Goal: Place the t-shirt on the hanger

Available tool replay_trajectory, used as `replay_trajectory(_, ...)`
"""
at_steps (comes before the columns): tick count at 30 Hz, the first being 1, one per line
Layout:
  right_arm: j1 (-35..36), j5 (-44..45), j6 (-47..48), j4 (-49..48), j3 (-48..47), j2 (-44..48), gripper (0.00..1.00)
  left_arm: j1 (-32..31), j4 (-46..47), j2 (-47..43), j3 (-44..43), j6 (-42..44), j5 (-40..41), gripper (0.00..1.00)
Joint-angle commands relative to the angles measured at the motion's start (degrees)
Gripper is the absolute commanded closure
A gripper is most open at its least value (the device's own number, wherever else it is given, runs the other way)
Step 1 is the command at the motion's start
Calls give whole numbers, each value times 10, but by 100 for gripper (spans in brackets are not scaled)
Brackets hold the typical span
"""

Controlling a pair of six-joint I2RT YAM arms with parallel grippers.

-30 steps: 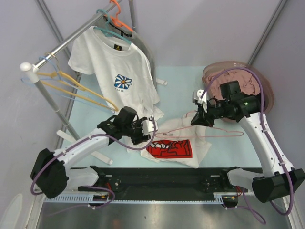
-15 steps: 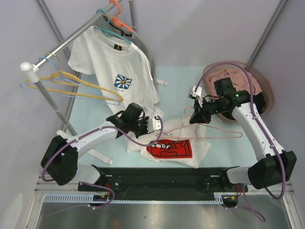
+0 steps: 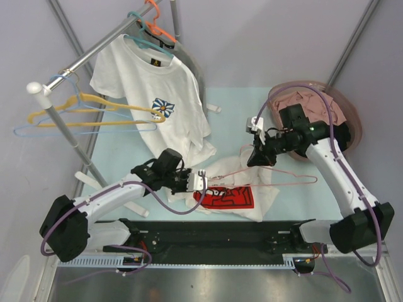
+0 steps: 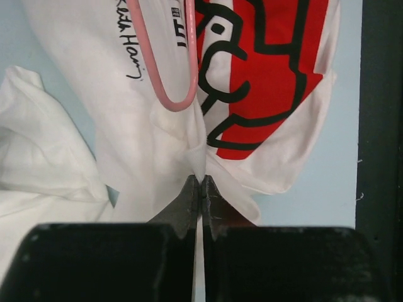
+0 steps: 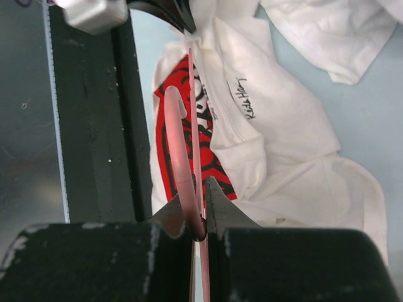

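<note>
White cotton t-shirt [image 3: 234, 196] crumpled on table [image 3: 126, 148], red print up, just ahead of left gripper [image 4: 200, 184] | its jaws pinched shut on a fabric fold, possibly the hem, to raise an opening | pink hanger [image 4: 169, 75] just beyond that pinch, clamped in right gripper [image 5: 200, 217] for threading | daisy shirt [image 3: 151, 82] beyond, hung.

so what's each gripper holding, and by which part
Left gripper: a pinched fold of the t-shirt beside the red print. Right gripper: the hanger, near its hook.
</note>
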State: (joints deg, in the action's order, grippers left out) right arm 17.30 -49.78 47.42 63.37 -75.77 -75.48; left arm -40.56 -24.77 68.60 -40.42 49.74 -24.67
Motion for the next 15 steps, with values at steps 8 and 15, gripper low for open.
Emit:
replay_trajectory(8, 28, 21, -27, -10, -5, 6, 100, -14, 36, -38, 32, 21, 1, 98)
replay_trajectory(15, 42, 64, -65, -76, -5, -31, 100, -14, 26, -57, 41, 23, 0, 96)
